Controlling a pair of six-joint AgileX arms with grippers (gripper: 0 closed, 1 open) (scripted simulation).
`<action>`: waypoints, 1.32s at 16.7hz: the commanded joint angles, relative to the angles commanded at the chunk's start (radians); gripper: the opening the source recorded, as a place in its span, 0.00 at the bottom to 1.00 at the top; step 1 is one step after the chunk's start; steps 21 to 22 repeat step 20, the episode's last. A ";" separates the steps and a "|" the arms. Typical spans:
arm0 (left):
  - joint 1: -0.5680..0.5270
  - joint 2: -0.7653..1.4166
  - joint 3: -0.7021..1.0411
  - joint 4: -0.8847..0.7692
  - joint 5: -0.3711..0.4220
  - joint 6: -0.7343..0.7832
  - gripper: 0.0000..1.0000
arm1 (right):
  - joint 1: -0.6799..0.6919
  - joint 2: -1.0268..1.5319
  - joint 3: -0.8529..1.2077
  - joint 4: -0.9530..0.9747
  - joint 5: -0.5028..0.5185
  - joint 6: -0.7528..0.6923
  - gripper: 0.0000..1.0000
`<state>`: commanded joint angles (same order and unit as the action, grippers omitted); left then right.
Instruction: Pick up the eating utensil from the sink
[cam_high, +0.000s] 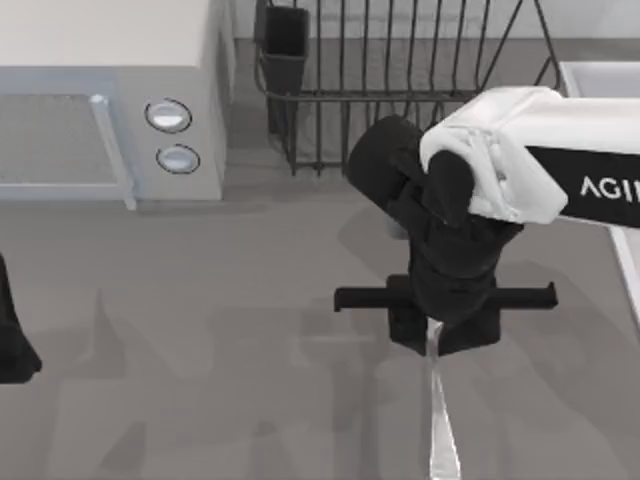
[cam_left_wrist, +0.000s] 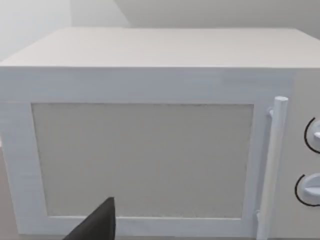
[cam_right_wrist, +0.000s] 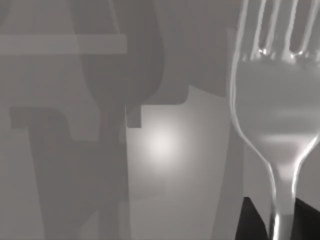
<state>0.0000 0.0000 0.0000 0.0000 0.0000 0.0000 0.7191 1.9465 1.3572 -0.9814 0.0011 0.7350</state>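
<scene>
Table: grey, bare below the working arm. Microwave-like box: white, two knobs, far left. Dish rack: dark wire, at the back. Sink: pale rim at the right edge, well apart from the utensil. Left gripper: parked at the left edge; finger state cannot be told. Right gripper: over mid-table, fingers clamped on the handle. Eating utensil: a fork, hanging clear of the sink. Task status, by judgement: pickup essentially done; only holding left.
</scene>
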 joint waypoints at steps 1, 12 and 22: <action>0.000 0.000 0.000 0.000 0.000 0.000 1.00 | 0.000 0.000 0.000 0.000 0.000 0.000 0.00; 0.000 0.000 0.000 0.000 0.000 0.000 1.00 | 0.000 0.000 0.000 0.000 0.000 0.000 0.83; 0.000 0.000 0.000 0.000 0.000 0.000 1.00 | 0.000 0.000 0.000 0.000 0.000 0.000 1.00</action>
